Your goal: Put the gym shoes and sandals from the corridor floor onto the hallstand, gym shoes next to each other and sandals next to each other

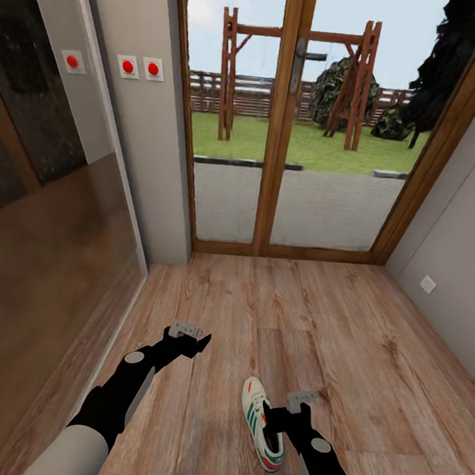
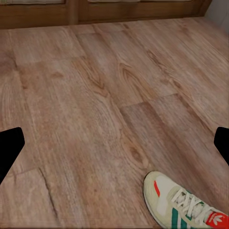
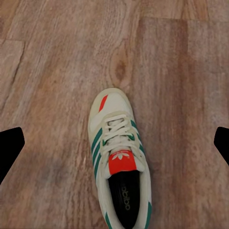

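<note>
**Right arm lined up over 1 gym shoe, nothing racked yet**

1 gym shoe lies flat on the corridor floor, toe pointing toward the glass door, heel toward the robot. It sits mid-floor, well apart from both side walls.

Right gripper hangs right above the shoe's opening. In the right wrist view the fingertips sit wide apart either side of the shoe, spread and holding nothing.

Left gripper hovers over bare planks near the shoe's toe side, also spread wide, empty. The left wrist view catches the shoe toe.

Progress, judged: 0 of 4 items placed. This shoe is not yet grasped. The second gym shoe, both sandals and the hallstand are not in these frames. Left to do: grasp, carry, place all 4, pair them up.
</note>
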You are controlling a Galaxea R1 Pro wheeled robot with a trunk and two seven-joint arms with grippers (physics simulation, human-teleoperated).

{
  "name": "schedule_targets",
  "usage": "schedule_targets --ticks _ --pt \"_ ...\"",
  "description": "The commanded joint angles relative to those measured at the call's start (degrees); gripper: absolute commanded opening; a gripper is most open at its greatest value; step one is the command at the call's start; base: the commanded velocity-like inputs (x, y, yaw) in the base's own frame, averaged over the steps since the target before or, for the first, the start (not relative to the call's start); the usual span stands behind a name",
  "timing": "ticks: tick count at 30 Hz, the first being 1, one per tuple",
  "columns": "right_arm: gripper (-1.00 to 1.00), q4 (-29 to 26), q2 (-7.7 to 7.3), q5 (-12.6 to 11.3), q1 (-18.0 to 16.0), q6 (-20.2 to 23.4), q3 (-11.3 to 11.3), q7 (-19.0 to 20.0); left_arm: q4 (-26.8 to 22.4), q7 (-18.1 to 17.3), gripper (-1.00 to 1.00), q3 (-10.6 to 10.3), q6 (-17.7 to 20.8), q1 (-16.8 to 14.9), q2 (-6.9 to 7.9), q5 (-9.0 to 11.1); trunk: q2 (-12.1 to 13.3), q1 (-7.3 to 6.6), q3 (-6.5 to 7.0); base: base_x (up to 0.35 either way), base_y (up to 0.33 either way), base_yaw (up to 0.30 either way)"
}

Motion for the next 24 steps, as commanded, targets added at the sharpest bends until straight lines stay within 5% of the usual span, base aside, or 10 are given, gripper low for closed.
schedule_targets --ticks 1,6,18,24 --pt "1.00 0.0 0.09 0.6 0.0 -0.2 -0.5 0.5 -0.2 -0.3 1.00 0.1 1.2 -0.1 -0.06 -0.4 0.0 -0.01 -0.05 0.000 0.000 0.000" --pt "1.00 0.0 0.14 0.6 0.0 -0.2 -0.5 0.3 -0.7 -0.5 1.00 0.1 3.6 -0.6 -0.13 -0.4 0.0 -0.01 -0.05 0.000 0.000 0.000" --pt "1.00 -0.4 0.20 0.5 0.0 -0.1 -0.6 0.1 -1.3 -2.4 1.00 0.1 6.0 -2.5 -0.44 -0.3 -4.8 2.63 -2.20 0.000 0.000 0.000" --pt "1.00 -0.5 0.20 0.5 0.0 -0.1 -0.6 0.1 -1.3 -3.0 1.00 0.0 10.1 -3.5 -2.52 -0.4 -7.2 3.94 -3.42 0.000 0.000 0.000"
